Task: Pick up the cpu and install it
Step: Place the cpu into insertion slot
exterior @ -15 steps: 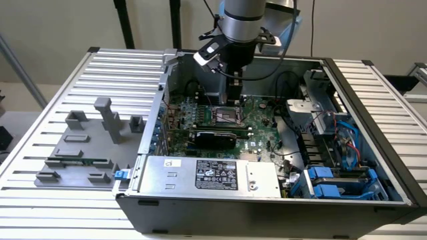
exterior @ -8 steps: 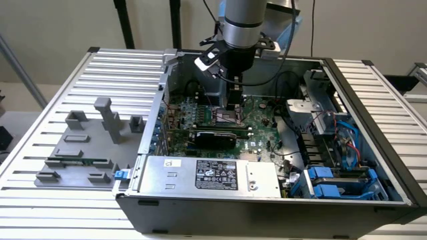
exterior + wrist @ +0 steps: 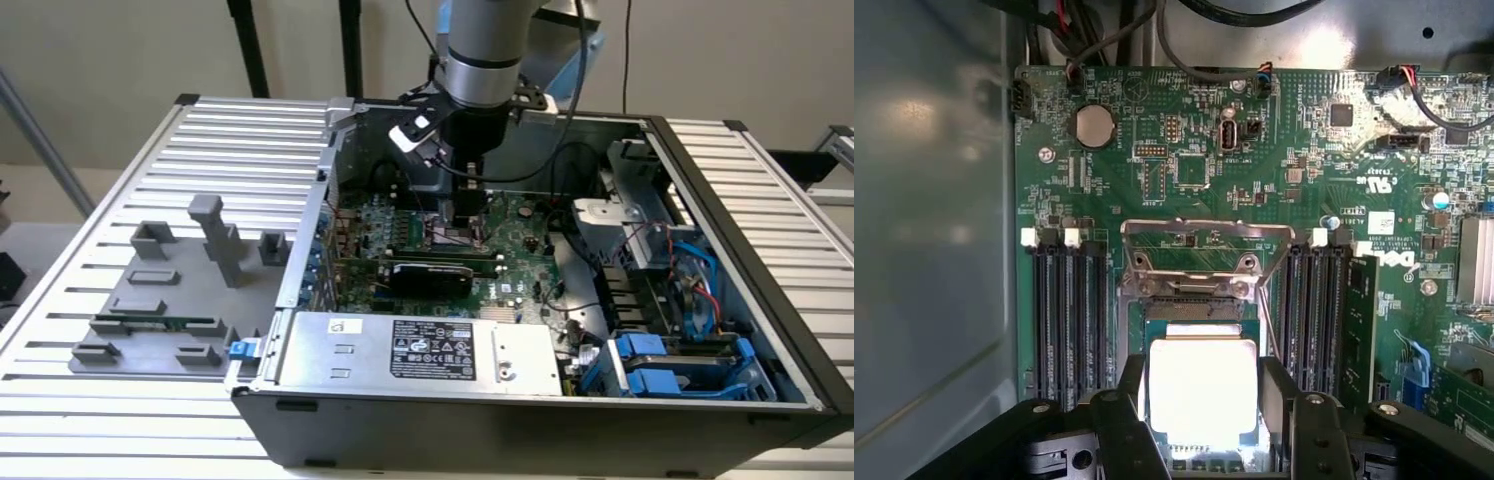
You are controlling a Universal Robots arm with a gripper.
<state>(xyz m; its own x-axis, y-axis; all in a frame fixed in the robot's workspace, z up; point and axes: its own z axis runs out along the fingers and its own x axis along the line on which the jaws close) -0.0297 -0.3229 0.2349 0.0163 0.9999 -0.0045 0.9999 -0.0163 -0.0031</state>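
Observation:
The cpu [image 3: 1202,392], a small square chip with a bright silver top, sits between my gripper's two black fingers [image 3: 1126,410], which press against its opposite edges. My gripper [image 3: 1202,378] holds it low over the socket [image 3: 1194,308] on the green motherboard [image 3: 1184,150]. The socket's metal load plate [image 3: 1204,240] stands swung open just beyond it. I cannot tell whether the chip touches the socket. In the exterior view my gripper [image 3: 463,228] reaches straight down inside the open computer case [image 3: 747,250], over the middle of the motherboard [image 3: 527,250].
Black memory slots [image 3: 1064,320] flank the socket on both sides, with a memory stick [image 3: 1359,330] seated in one. A silver power supply with a black label [image 3: 427,350] fills the case's near side. Cables and blue drive bays [image 3: 667,370] lie at the exterior view's right. A grey fixture [image 3: 174,290] stands outside the case.

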